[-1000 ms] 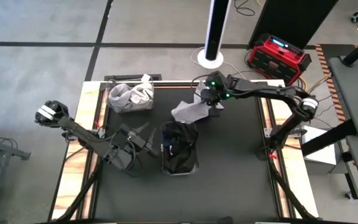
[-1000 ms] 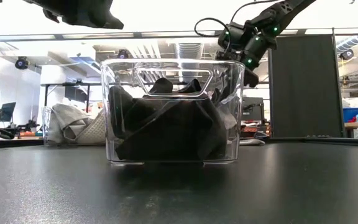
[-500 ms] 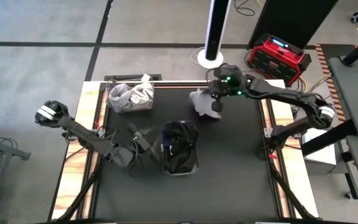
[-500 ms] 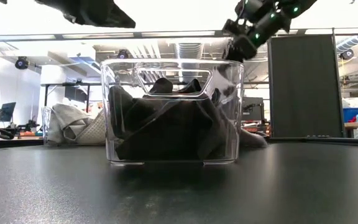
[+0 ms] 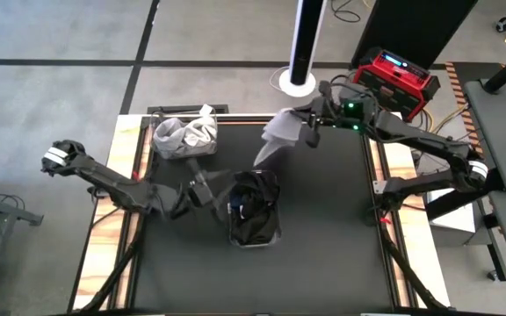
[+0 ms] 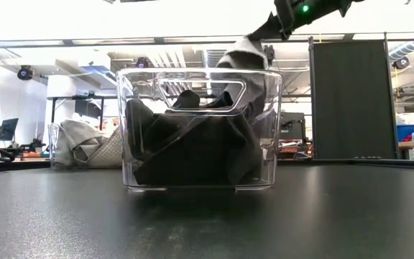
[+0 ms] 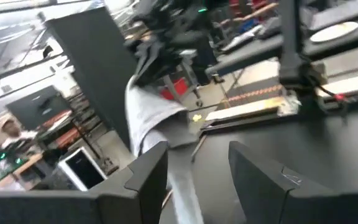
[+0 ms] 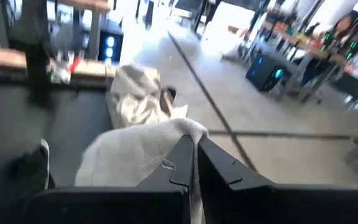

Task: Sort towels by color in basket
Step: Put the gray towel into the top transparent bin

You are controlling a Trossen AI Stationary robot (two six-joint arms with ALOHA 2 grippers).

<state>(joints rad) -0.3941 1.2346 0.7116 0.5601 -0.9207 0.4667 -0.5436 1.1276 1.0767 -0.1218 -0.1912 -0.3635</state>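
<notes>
We see the right gripper (image 5: 308, 132) pinched tight on a grey towel (image 5: 275, 136), holding it aloft over the table's (image 5: 341, 246) far edge. The left gripper (image 7: 194, 171) stands apart, empty, beside the clear basket (image 6: 200, 129) of dark towels (image 6: 192, 147). The high, low and right wrist views show the second basket (image 5: 184, 138) of light towels (image 5: 185, 132).

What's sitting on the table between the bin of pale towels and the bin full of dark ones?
In the high view, the left gripper sits between the pale-towel bin and the dark-towel bin, close beside the dark one; otherwise only bare black tabletop.
</notes>
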